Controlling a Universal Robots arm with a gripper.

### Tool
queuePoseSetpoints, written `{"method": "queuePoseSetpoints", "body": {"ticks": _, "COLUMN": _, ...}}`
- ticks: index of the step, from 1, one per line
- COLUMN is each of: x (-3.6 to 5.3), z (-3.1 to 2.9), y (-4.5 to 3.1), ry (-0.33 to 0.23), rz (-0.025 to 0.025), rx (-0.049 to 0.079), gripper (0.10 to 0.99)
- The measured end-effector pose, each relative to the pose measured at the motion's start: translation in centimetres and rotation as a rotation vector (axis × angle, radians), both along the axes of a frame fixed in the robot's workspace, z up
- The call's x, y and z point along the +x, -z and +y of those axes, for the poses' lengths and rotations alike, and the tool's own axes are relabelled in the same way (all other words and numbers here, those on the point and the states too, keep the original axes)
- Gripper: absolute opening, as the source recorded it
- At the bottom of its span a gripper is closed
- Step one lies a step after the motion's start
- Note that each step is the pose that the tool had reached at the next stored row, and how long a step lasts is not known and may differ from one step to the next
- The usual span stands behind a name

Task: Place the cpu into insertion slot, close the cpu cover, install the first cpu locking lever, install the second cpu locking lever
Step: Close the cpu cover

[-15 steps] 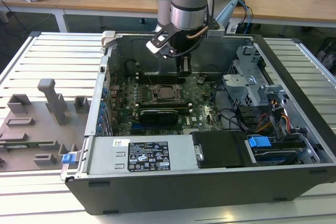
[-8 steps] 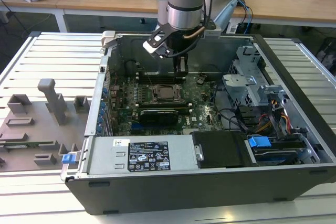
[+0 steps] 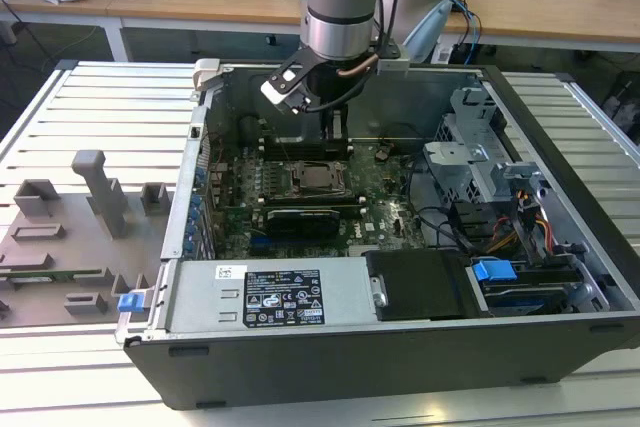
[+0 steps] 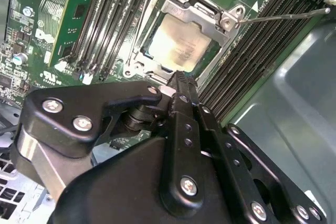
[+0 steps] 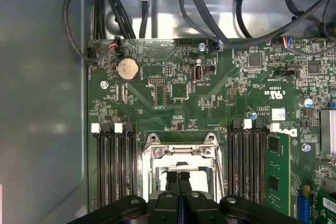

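The cpu (image 4: 181, 43) lies in the insertion slot (image 3: 315, 182), its silver top showing through the window of the cpu cover (image 4: 210, 14). The cover lies flat over the chip. A thin metal locking lever (image 4: 283, 16) sticks out from one corner of the socket over the memory slots. My gripper (image 4: 178, 78) hangs just above the socket's edge, shut, with nothing between its fingers. In the first wrist view the gripper (image 5: 178, 178) hangs over the steel frame of the insertion slot (image 5: 181, 150). In the exterior view the gripper (image 3: 336, 132) is slightly behind the socket.
Long black memory slots (image 5: 113, 166) flank the socket on both sides. A black card (image 3: 300, 219) lies in front of it in the exterior view. Cables (image 5: 210, 19), a drive cage (image 3: 480, 147) and the case walls (image 3: 200, 147) close in around the board.
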State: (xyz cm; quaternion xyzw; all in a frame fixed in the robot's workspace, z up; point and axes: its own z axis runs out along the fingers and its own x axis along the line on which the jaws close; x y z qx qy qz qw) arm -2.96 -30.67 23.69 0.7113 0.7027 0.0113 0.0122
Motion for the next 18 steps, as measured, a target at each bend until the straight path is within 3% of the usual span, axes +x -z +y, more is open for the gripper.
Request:
{"method": "queuePoseSetpoints", "body": {"ticks": 8, "x": -0.51, "z": 0.0, "y": 1.17, "ry": 0.0, "rz": 0.0, "rx": 0.0, "gripper": 0.106}}
{"method": "queuePoseSetpoints", "body": {"ticks": 13, "x": -1.81, "z": 0.0, "y": 1.79, "ry": 0.0, "rz": 0.0, "rx": 0.0, "gripper": 0.106}}
{"method": "queuePoseSetpoints", "body": {"ticks": 18, "x": -3.66, "z": -0.01, "y": 2.75, "ry": 0.0, "rz": 0.0001, "rx": 0.0, "gripper": 0.106}}
